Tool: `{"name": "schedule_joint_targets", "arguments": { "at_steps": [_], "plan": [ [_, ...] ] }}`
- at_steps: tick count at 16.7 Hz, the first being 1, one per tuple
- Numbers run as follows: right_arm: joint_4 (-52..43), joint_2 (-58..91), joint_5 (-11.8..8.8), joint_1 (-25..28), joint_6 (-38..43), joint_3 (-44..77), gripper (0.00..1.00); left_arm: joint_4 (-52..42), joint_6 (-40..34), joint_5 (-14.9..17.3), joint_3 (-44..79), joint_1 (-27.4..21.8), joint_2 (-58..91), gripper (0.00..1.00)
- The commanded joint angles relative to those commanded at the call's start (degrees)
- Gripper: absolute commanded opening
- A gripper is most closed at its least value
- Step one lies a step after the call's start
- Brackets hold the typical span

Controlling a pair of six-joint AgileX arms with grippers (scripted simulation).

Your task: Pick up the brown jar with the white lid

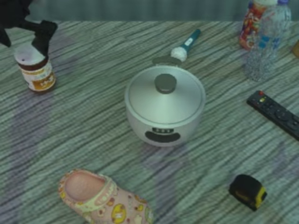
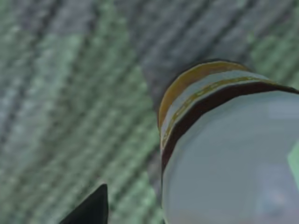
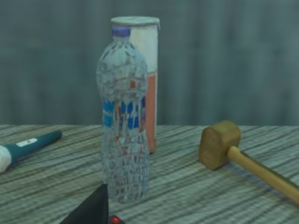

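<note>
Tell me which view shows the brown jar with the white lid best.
The top view: the whole brown jar with the white lid stands at the table's far left, under the left arm. The left wrist view shows only its lid and upper label, close up. The right wrist view misses it.

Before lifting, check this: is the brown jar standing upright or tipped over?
Upright. The jar stands on the table with its white lid on top, label below; the left gripper hangs over it.

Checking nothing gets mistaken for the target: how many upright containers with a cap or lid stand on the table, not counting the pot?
3. The brown jar with the white lid at far left under the left end effector; the printed container and clear plastic bottle together at far right. None seems hidden.
</note>
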Motion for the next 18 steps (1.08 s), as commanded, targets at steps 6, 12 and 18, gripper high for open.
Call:
{"name": "schedule_joint_targets", "arguments": {
  "at_steps": [6, 12, 18],
  "plan": [
    [0.0, 0.0, 0.0, 0.0, 0.0, 0.0, 1.0, -1.35, 0.0, -0.23, 0.61, 0.1, 1.7, 1.0],
    [0.0, 0.0, 0.0, 0.0, 0.0, 0.0, 1.0, 3.91, -0.19, -0.25, -4.88, -0.06, 1.45, 1.0],
    [0.0, 0.0, 0.0, 0.0, 0.0, 0.0, 1.0, 10.45, -0.14, -0.25, -11.69, -0.05, 1.2, 1.0]
  ]
}}
